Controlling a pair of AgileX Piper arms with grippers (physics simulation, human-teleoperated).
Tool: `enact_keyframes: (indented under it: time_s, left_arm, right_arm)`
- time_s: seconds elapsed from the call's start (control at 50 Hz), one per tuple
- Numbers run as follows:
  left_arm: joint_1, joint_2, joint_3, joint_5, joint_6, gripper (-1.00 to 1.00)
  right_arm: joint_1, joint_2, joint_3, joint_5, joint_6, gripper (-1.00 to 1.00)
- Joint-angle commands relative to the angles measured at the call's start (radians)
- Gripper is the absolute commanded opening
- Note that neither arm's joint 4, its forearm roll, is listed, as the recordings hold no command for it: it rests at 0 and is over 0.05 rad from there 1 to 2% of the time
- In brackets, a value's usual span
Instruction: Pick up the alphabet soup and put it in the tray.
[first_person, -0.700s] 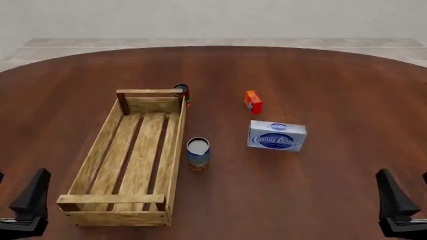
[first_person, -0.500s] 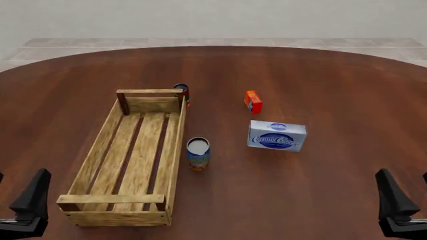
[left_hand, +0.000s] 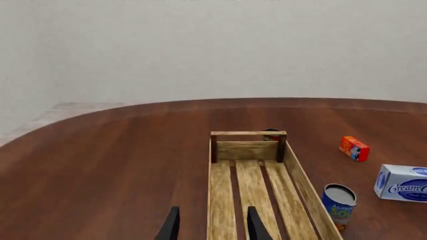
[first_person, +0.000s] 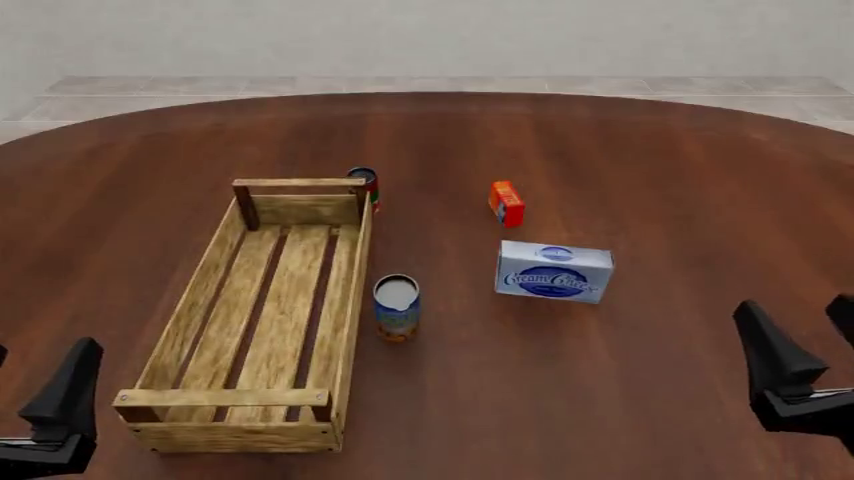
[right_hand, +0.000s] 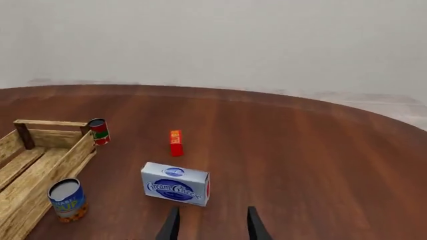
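Note:
The alphabet soup (first_person: 396, 307) is a small blue-labelled can with a pale top, standing upright on the table just right of the tray's (first_person: 351, 320) long right wall. The tray is a long crate of light wooden slats with nothing in it. My left gripper (first_person: 43, 350) hangs open at the near left, close to the tray's near end. My right gripper (first_person: 791, 325) is open at the near right, well away from the can. The left wrist view shows the tray (left_hand: 247, 149) ahead of the left gripper (left_hand: 213, 212) and the soup (left_hand: 339, 202) beside it. In the right wrist view, the soup (right_hand: 67, 199) stands by the tray (right_hand: 61, 159), far off to one side of the right gripper (right_hand: 211, 212).
A red-labelled can (first_person: 364, 185) stands at the tray's far right corner. A small orange box (first_person: 506, 203) and a white-and-blue cream cheese box (first_person: 554, 271) lie to the right of the soup. Everything rests on a round dark wooden table (first_person: 641, 170).
My right gripper has moved a little forward and to the left. The left gripper and all the objects stay where they were.

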Motion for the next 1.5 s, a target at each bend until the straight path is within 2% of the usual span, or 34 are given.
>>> enact_keyframes:
  time_s: [0.02,0.08,0.1,0.16,0.18,0.22,0.26,0.32,0.36,0.44,0.52,0.56,0.62,0.66,0.7,0.72,0.82,0.92,0.96,0.98,1.2,1.28,1.5]
  left_arm:
    - [0.0,0.003,0.001,-0.003,0.001,1.0]
    - [-0.001,-0.005,0.001,-0.003,0.01,1.0]
    - [-0.001,-0.004,0.0,-0.002,0.007,1.0]
    - [-0.001,-0.001,0.0,-0.003,0.005,1.0]
    - [-0.001,-0.008,0.0,0.001,0.01,1.0]
    - [0.0,0.002,0.001,-0.003,0.0,1.0]
    - [-0.001,-0.004,0.0,-0.001,0.006,1.0]
    - [0.0,0.001,0.0,0.0,-0.001,1.0]
    - [-0.001,-0.007,0.0,0.002,0.006,1.0]
    - [-0.001,-0.006,0.0,0.005,0.002,1.0]
    - [-0.001,-0.008,-0.001,0.005,0.005,1.0]
    - [-0.001,-0.007,-0.001,0.005,0.004,1.0]
    - [-0.001,-0.005,-0.001,0.005,0.003,1.0]
    - [-0.001,-0.006,0.0,0.003,0.005,1.0]
    - [-0.001,-0.008,-0.001,0.005,0.006,1.0]
    - [0.0,-0.003,0.0,0.004,0.0,1.0]
    - [-0.001,-0.004,0.0,0.004,0.002,1.0]
    - [-0.001,-0.004,0.0,0.003,0.002,1.0]
    - [-0.001,-0.007,0.0,0.003,0.006,1.0]
    - [-0.001,-0.006,-0.001,0.004,0.005,1.0]
    - [-0.001,-0.001,0.0,0.0,0.003,1.0]
    - [-0.001,0.001,0.0,-0.003,0.003,1.0]
    - [-0.001,-0.004,0.001,0.0,0.005,1.0]
  right_arm:
    - [0.092,0.195,-0.196,0.082,-0.063,1.0]
    - [0.121,0.246,-0.249,0.117,-0.082,1.0]
    - [0.137,0.249,-0.281,0.144,-0.062,1.0]
    - [0.172,0.298,-0.329,0.173,-0.105,1.0]
    - [0.175,0.308,-0.347,0.183,-0.092,1.0]
    - [0.185,0.348,-0.375,0.198,-0.135,1.0]
    - [0.191,0.37,-0.404,0.215,-0.119,1.0]
    - [0.218,0.415,-0.444,0.236,-0.151,1.0]
    - [0.225,0.433,-0.469,0.249,-0.142,1.0]
    - [0.292,0.478,-0.53,0.279,-0.239,1.0]
    - [0.294,0.506,-0.574,0.314,-0.211,1.0]
    - [0.341,0.523,-0.616,0.339,-0.196,1.0]
    - [0.346,0.531,-0.666,0.35,-0.172,1.0]
    - [0.346,0.563,-0.695,0.377,-0.165,1.0]
    - [0.355,0.576,-0.717,0.386,-0.184,1.0]
    - [0.347,0.589,-0.742,0.398,-0.151,1.0]
    - [0.394,0.666,-0.785,0.442,-0.171,1.0]
    - [0.412,0.716,-0.823,0.478,-0.163,1.0]
    - [0.415,0.745,-0.844,0.499,-0.189,1.0]
    - [0.408,0.749,-0.857,0.503,-0.183,1.0]
    - [0.439,0.825,-0.915,0.519,-0.169,1.0]
    - [0.457,0.851,-0.916,0.504,-0.175,1.0]
    - [0.494,0.938,-0.932,0.453,-0.15,1.0]
